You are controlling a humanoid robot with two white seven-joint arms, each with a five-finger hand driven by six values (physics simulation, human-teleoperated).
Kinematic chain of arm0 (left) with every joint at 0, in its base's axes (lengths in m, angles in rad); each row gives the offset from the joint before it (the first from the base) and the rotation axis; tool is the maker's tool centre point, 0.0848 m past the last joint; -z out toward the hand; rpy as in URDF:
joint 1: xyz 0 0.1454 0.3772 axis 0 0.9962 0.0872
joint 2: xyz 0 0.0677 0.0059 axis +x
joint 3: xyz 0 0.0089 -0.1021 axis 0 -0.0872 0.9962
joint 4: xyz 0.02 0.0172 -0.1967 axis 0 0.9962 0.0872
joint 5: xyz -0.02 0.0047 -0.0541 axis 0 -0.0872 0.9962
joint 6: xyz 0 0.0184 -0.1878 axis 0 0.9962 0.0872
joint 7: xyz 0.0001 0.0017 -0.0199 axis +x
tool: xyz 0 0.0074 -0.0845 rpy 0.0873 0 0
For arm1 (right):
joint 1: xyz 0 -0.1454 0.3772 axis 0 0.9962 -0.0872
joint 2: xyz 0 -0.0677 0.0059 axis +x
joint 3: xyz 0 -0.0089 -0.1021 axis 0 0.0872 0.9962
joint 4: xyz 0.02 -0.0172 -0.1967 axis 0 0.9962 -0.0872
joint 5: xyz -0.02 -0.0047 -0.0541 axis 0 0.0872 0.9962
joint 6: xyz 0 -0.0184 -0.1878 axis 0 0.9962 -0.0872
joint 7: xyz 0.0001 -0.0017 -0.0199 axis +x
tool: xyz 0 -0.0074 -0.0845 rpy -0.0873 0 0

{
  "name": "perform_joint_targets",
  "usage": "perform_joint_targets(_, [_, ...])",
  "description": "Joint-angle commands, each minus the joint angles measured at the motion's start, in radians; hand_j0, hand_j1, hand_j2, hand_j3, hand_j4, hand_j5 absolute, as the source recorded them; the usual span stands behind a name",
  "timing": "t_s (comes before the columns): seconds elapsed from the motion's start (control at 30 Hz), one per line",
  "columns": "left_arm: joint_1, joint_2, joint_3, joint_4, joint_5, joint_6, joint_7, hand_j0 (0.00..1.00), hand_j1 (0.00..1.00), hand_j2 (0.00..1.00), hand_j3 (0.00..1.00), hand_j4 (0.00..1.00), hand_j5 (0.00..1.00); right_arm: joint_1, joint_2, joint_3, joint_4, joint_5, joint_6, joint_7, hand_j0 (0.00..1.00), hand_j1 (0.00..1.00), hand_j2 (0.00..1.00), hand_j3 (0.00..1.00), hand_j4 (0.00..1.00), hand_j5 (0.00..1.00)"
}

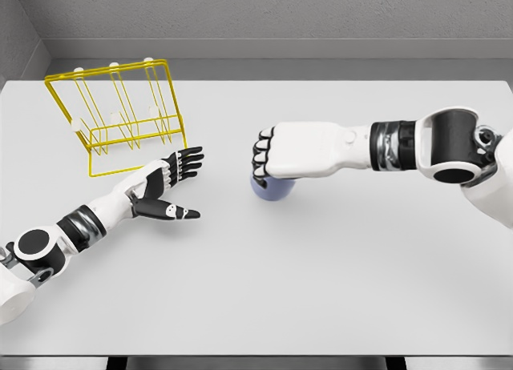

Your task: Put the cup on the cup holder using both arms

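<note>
- Fingers (186, 160) of the left hand (164, 186) are spread wide, holding nothing, low over the counter (337, 290).
- Right hand (300, 154) sits curled on the bluish cup (272, 191), mid-counter, clearly the nearer hand.
- Yellow wire cup holder (120, 114) stands far left, just beyond the left hand.

White table (321, 290) (grey walls (280, 14) behind)
</note>
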State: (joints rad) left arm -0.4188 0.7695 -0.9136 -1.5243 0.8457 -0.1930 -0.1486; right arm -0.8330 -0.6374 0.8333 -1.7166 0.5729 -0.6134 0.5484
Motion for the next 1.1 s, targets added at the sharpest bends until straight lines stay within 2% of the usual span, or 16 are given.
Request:
perform_joint_targets(0.0, [0.0, 0.001, 0.001, 0.0, 0.001, 0.0, 0.0, 1.0, 1.0, 1.0, 1.0, 1.0, 1.0, 0.0, 0.036, 0.018, 0.028, 0.01, 0.003, 0.001, 0.49, 0.49, 0.49, 0.49, 0.49, 0.49])
perform_joint_targets(0.3, [0.0, 0.001, 0.001, 0.0, -0.004, 0.0, 0.0, 1.0, 1.0, 1.0, 1.0, 1.0, 1.0, 0.002, 0.099, 0.064, 0.015, 0.016, 0.003, 0.013, 0.49, 0.49, 0.49, 0.49, 0.49, 0.49])
perform_joint_targets(0.57, [0.0, 0.001, 0.002, 0.0, -0.005, 0.0, 0.0, 1.0, 1.0, 1.0, 1.0, 1.0, 1.0, 0.008, 0.099, 0.084, 0.026, 0.042, 0.003, 0.013, 0.49, 0.49, 0.49, 0.49, 0.49, 0.49])
perform_joint_targets(0.7, [0.0, 0.001, 0.002, 0.0, -0.005, 0.0, 0.0, 1.0, 1.0, 1.0, 1.0, 1.0, 1.0, 0.011, 0.099, 0.084, 0.054, 0.055, 0.003, 0.011, 0.51, 0.51, 0.51, 0.51, 0.51, 0.51])
perform_joint_targets(0.73, [0.0, 0.001, 0.002, 0.001, -0.005, 0.0, 0.0, 1.0, 1.0, 1.0, 1.0, 1.0, 1.0, 0.012, 0.099, 0.084, 0.052, 0.061, 0.003, 0.011, 0.57, 0.57, 0.57, 0.57, 0.57, 0.57])
perform_joint_targets(0.8, [0.0, 0.001, 0.002, 0.0, -0.005, 0.0, 0.0, 1.0, 1.0, 1.0, 1.0, 1.0, 1.0, 0.015, 0.099, 0.084, 0.049, 0.061, 0.003, 0.01, 0.95, 0.95, 0.95, 0.95, 0.95, 0.95])
perform_joint_targets(0.83, [0.0, 0.001, 0.002, 0.001, -0.005, 0.0, 0.0, 1.0, 1.0, 1.0, 1.0, 1.0, 1.0, 0.015, 0.099, 0.084, 0.049, 0.061, 0.003, 0.01, 0.99, 0.99, 0.99, 0.99, 0.99, 0.99])
perform_joint_targets(1.07, [0.002, 0.001, 0.002, 0.0, -0.005, 0.0, 0.0, 1.0, 1.0, 1.0, 1.0, 1.0, 1.0, 0.015, 0.097, 0.079, 0.049, 0.061, 0.003, 0.01, 0.99, 0.99, 0.99, 0.99, 0.99, 0.99])
